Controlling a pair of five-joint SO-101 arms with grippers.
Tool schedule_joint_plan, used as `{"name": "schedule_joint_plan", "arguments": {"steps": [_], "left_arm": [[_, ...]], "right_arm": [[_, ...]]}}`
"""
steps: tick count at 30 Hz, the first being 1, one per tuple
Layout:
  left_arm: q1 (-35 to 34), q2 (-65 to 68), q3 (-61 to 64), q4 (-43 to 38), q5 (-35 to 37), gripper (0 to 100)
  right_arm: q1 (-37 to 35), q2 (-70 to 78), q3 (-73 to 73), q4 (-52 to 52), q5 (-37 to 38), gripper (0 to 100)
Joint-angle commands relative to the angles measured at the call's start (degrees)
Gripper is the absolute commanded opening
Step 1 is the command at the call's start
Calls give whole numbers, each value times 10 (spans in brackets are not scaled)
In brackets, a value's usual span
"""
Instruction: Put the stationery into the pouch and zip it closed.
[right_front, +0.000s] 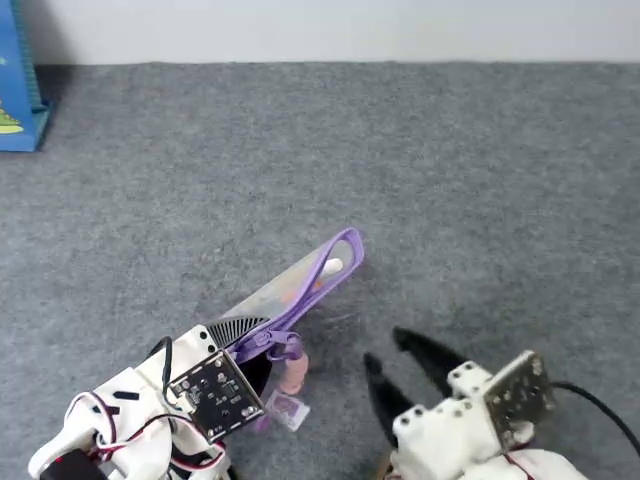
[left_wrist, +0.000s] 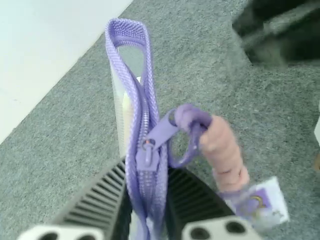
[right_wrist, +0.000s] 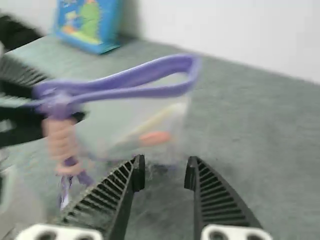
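Black ribbed left gripper (left_wrist: 145, 190) is clamping the pouch (right_front: 300, 280) by its purple zippered edge | pink ringed charm (left_wrist: 222, 150) and tag (left_wrist: 260, 202) are dangling from the pull | right gripper (right_wrist: 162, 172) is hanging just beside, jaws spread, gripping nothing | stationery (right_wrist: 155, 137) is showing through the clear wall | grey fuzzy carpet (right_front: 450, 180) is lying beneath | blue box (right_front: 18, 80) is standing against the white wall (right_front: 350, 30)

pouch (right_front: 300, 285): clear, faintly frosted plastic wall; woven purple cloth zip tape | charm (left_wrist: 222, 147) just beside left gripper (left_wrist: 145, 177): pink, matt, ribbed | tag (left_wrist: 260, 202) at charm's end: glossy film | left gripper, right gripper (right_wrist: 162, 172): matt black ribbed plastic fingers, smooth white plastic bodies | table (right_front: 450, 170): grey, rough, felt-like cloth
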Motion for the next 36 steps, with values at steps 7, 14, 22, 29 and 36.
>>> {"name": "schedule_joint_plan", "arguments": {"steps": [7, 14, 22, 29, 36], "left_arm": [[1, -1, -23, 0, 6, 9], [1, -1, -23, 0, 6, 9], [2, -1, -23, 0, 6, 9], [2, -1, -23, 0, 6, 9], [2, -1, -22, 0, 7, 9]], "right_arm": [[-96, 68, -21, 6, -29, 209], [-144, 125, -56, -22, -29, 208], [-164, 175, -55, -73, -29, 206], [-172, 205, -55, -102, -25, 205], [-172, 221, -25, -138, -23, 204]]}}
